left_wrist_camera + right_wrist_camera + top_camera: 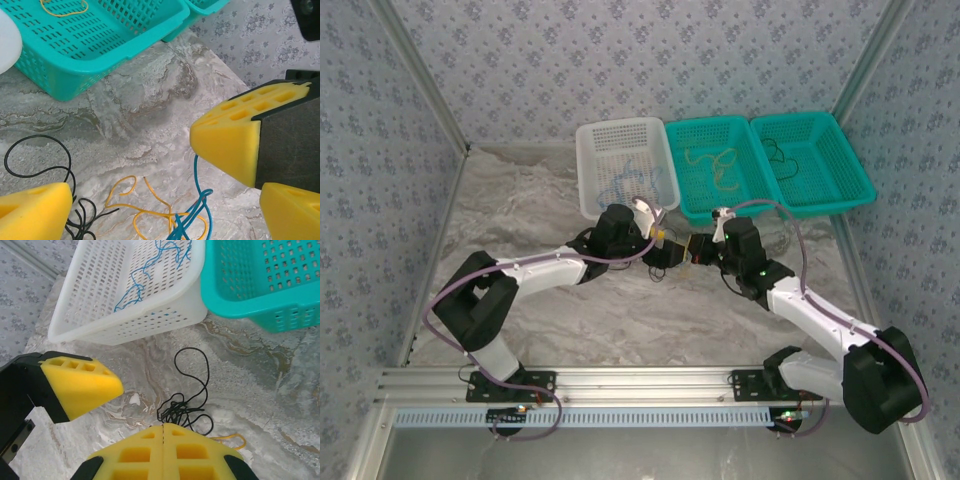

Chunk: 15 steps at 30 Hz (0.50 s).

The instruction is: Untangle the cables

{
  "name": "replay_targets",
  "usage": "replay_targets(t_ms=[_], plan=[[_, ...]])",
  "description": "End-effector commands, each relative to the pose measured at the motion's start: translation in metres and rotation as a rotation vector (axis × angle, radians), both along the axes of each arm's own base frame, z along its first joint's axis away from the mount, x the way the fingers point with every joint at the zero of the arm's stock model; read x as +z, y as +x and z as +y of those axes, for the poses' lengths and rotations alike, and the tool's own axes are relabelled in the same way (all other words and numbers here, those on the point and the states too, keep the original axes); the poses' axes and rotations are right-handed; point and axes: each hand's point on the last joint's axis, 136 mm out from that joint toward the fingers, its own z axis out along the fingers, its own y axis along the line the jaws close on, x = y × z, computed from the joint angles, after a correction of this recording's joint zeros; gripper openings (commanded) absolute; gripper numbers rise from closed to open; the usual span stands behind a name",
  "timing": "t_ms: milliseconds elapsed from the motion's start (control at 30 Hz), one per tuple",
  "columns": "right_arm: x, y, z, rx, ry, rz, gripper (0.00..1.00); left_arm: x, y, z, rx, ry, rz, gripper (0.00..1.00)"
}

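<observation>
Top: left gripper meets right gripper mid-table. Left wrist: left jaws wide, empty, over tangled thin black cord, yellow-tan cord and blue cord on the marbled table. The blue cord rises into right's tip. Right wrist: pads pressed shut. Step: freeing blue. Next: left closes in mid-air, then right opens.

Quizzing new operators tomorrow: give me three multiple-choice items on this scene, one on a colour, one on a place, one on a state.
1. The cables in the middle teal basket are: A red, B yellow, C white.
2. The basketed blue cables lie in: A the white basket, B the right teal basket, C a cardboard box.
3. The right gripper has its jaws: A wide open, B around a basket rim, C shut.
Answers: 1 B, yellow loops show in it from above; 2 A, blue strands lie on its white floor; 3 C, its yellow pads meet along a seam.
</observation>
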Motion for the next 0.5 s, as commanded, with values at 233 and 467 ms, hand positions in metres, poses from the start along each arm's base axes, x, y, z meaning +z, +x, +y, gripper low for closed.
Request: replay_targets(t_ms=[233, 467], plan=[[0.017, 0.009, 0.005, 0.017, 0.052, 0.032, 0.0, 0.016, 0.002, -0.019, -0.109, 0.018, -0.19, 0.9], [0.034, 0.011, 0.015, 0.049, 0.177, 0.025, 0.0, -0.005, 0.007, -0.033, -0.153, 0.099, -0.271, 0.85]])
